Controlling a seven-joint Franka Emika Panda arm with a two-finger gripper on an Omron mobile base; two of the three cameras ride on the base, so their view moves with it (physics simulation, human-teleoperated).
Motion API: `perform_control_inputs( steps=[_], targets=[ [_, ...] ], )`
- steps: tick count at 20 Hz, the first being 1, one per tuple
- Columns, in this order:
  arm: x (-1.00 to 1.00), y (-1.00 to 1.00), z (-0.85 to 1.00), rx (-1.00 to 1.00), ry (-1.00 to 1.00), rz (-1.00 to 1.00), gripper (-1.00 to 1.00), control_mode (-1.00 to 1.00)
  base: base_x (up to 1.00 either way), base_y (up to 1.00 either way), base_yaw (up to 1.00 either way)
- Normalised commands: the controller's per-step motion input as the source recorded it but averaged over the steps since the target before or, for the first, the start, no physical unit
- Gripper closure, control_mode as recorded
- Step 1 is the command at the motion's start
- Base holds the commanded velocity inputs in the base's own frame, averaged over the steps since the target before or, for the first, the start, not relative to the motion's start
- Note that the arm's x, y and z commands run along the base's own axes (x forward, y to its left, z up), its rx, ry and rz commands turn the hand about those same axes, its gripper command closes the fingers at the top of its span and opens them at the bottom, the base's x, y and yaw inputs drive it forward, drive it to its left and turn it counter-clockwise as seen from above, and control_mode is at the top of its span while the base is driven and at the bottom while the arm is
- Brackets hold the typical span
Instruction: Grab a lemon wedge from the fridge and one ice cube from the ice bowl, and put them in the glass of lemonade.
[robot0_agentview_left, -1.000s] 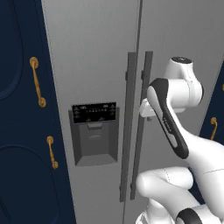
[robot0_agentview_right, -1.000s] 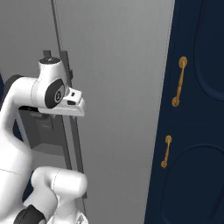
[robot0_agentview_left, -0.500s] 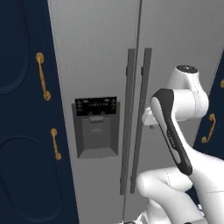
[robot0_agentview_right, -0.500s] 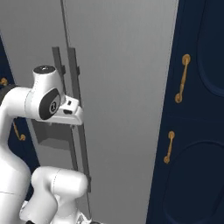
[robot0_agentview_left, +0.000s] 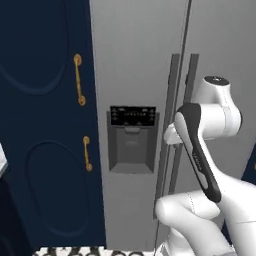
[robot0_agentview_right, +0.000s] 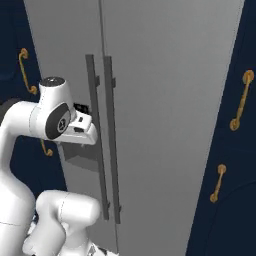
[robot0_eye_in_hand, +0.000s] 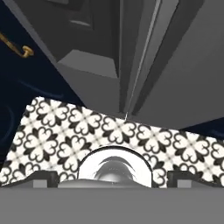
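Pincer tips (robot0_eye_in_hand: 112, 178) sit far apart at the bottom of the hand view, wide open with nothing between them. That view looks down the front of the fridge (robot0_eye_in_hand: 175, 65) to a floor (robot0_eye_in_hand: 65, 135) of white tiles with black flower shapes. Two dark handles run side by side down the fridge to where the doors meet. A navy cabinet (robot0_eye_in_hand: 17, 83) with a gold handle (robot0_eye_in_hand: 17, 47) is off to one side.

From the left base view, the grey fridge (robot0_agentview_left: 135, 55) stands tall with both doors shut. Its dark dispenser panel (robot0_agentview_left: 132, 140) is on the left door. The two long handles (robot0_agentview_left: 177, 100) stand just beside each other. The white arm (robot0_agentview_left: 200, 150) bends up in front of them, with the hand end close to the handles. Navy cabinets (robot0_agentview_left: 45, 150) with gold handles are to the left.

From the right base view, the arm (robot0_agentview_right: 30, 130) is folded in front of the left handle (robot0_agentview_right: 92, 115). The hand end is just beside it, but I cannot tell if it touches. Another navy cabinet (robot0_agentview_right: 235, 190) is on the right.
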Motion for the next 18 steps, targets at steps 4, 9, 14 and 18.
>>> perform_control_inputs(
  steps=[4,9,14,18],
  targets=[
    [0.0,0.0,0.0,0.0,0.0,0.0,-1.0,1.0,0.0,0.4,0.61],
    [0.0,0.0,0.0,0.0,0.0,0.0,-1.0,1.0,0.15,0.6,0.76],
    [0.0,0.0,0.0,0.0,0.0,0.0,-1.0,1.0,0.4,0.41,0.77],
    [0.0,0.0,0.0,0.0,0.0,0.0,-1.0,1.0,0.9,0.09,0.73]
  ],
)
